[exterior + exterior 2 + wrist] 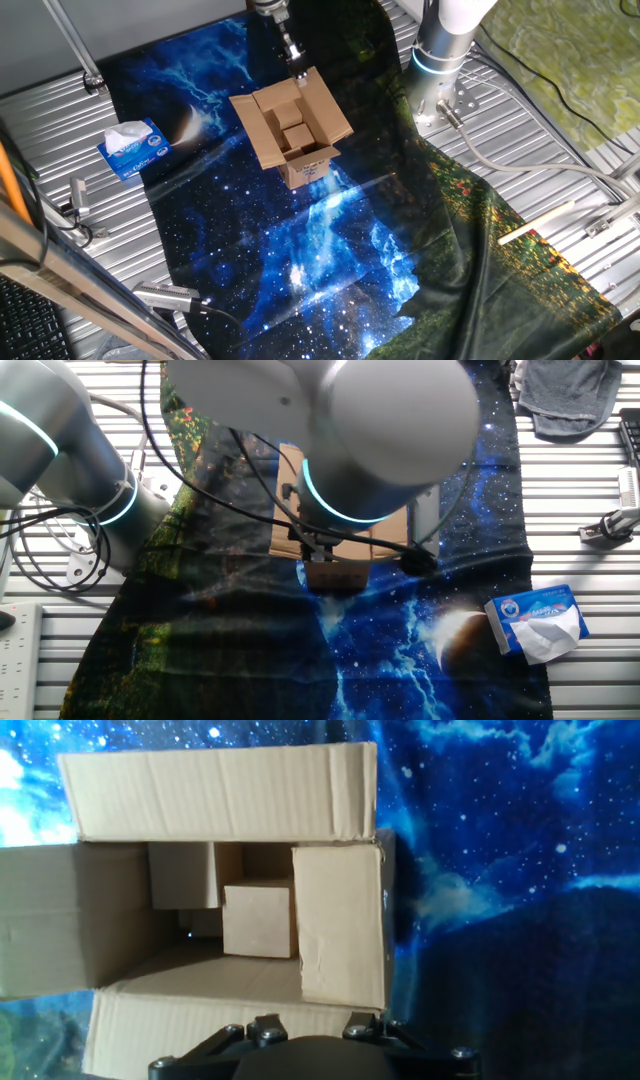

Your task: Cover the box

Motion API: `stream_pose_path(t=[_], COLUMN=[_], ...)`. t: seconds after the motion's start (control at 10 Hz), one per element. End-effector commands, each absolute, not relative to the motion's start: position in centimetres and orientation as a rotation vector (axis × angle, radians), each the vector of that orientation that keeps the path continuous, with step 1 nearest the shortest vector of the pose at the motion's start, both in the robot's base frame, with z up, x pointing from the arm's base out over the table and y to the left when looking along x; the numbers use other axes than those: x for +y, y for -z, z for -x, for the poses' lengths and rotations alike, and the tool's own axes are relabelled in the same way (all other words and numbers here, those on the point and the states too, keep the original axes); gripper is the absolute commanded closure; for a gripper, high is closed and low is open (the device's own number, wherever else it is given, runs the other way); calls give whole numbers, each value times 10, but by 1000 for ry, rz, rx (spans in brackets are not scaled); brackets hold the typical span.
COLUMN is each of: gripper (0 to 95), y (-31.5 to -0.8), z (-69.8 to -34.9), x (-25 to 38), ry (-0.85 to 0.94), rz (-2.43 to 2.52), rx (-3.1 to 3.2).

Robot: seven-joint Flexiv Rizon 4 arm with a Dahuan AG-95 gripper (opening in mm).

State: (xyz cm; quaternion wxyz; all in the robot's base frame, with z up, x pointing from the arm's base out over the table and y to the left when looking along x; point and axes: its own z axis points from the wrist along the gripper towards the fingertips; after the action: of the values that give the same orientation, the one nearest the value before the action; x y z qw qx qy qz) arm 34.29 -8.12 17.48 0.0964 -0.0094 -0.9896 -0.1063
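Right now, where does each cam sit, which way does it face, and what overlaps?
One fixed view: high, angled down on the open box; gripper at its far flap, arm base to the right.
The other fixed view: overhead from the opposite side; arm links hide most of the box.
Hand view: looks straight down into the box; gripper mount at bottom edge.
Shared: box in all; tissue box in both fixed views.

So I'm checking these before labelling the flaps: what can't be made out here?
- Gripper: fingertips apart just above the bottom edge in the hand view, tiny in one fixed view; how far open unclear.
- Box: mostly hidden by the arm in the other fixed view.
- Label: print too small.
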Motion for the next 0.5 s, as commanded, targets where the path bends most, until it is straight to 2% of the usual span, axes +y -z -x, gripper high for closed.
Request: stream_pose_path(t=[0.1,0.5], gripper=[760,760], y=[-176,-182], z=[-340,-339], x=[-82,-89], ry=[306,301], rz=[34,34], rx=[-2928,-2910])
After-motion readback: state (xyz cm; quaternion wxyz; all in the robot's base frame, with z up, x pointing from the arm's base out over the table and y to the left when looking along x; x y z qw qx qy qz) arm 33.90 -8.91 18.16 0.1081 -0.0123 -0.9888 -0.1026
